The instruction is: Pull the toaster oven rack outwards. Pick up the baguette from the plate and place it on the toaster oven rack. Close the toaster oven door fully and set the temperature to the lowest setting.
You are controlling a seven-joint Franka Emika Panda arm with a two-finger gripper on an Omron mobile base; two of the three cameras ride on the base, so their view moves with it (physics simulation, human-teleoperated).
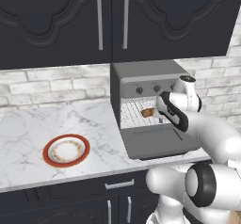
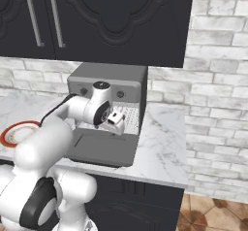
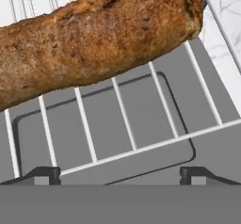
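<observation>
**Inspector:** Condition of the oven?

**Assistant:** The toaster oven (image 1: 146, 84) stands on the marble counter (image 1: 28, 129) against the brick wall. Its door (image 1: 157, 140) is dropped flat, window side up, resting out over the counter. The three knobs sit in a row above the opening.

**Inspector:** The rack?

**Assistant:** The wire rack (image 3: 141, 138) is drawn outwards: from the hand camera its front bar and cross wires lie above the door window (image 3: 103, 124). From the left base camera the rack shows as a pale grid in the opening (image 1: 134, 112).

**Inspector:** Location of the bread?

**Assistant:** The baguette (image 3: 94, 39) lies on the rack, set slantwise across the wires. In the left base view its brown end (image 1: 148, 112) shows inside the opening, just beside the arm's hand.

**Inspector:** The tool?

**Assistant:** The gripper (image 3: 120, 175) has its jaws spread wide with nothing between them. Both fingertips (image 3: 44, 174) stand apart from the loaf, over the front of the rack. In the right base view the hand (image 2: 115, 121) hangs in front of the opening, above the door.

**Inspector:** The plate?

**Assistant:** The red-rimmed plate (image 1: 66, 150) sits on the counter well to the left of the oven, carrying nothing.
</observation>
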